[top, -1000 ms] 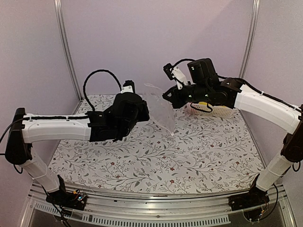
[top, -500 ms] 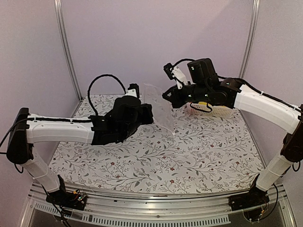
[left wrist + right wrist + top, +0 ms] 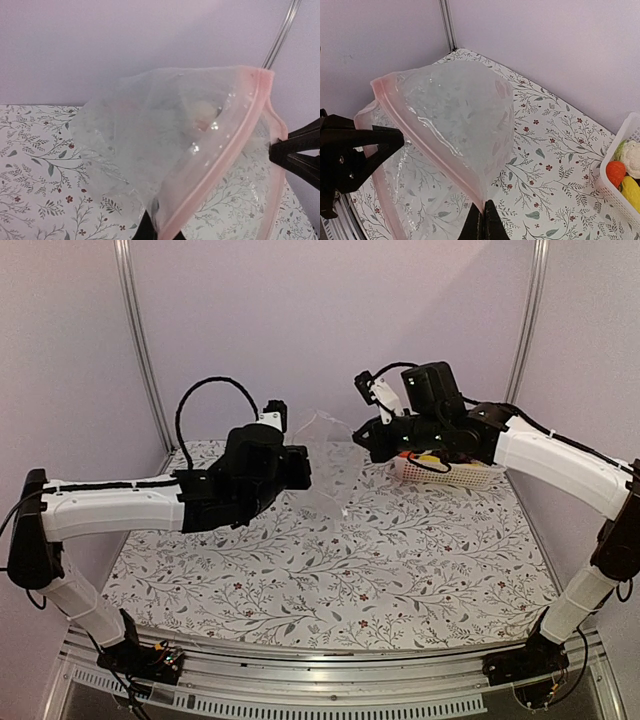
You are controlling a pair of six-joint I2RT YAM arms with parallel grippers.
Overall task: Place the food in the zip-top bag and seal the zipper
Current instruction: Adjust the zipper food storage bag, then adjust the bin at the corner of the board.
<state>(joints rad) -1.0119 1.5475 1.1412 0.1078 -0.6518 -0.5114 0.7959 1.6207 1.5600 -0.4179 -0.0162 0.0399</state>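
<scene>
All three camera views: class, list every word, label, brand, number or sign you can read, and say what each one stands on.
No readable text in any view.
The zip-top bag is clear and unprinted; its zipper is a plain pink strip.
The basket, tablecloth, left arm and right arm show no lettering.
The board by the left arm's base is too small to read.

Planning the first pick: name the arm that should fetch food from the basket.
Right, probably: the basket with the food sits close by the right pincer, while the left pincer, farther off, also grips the bag.
</scene>
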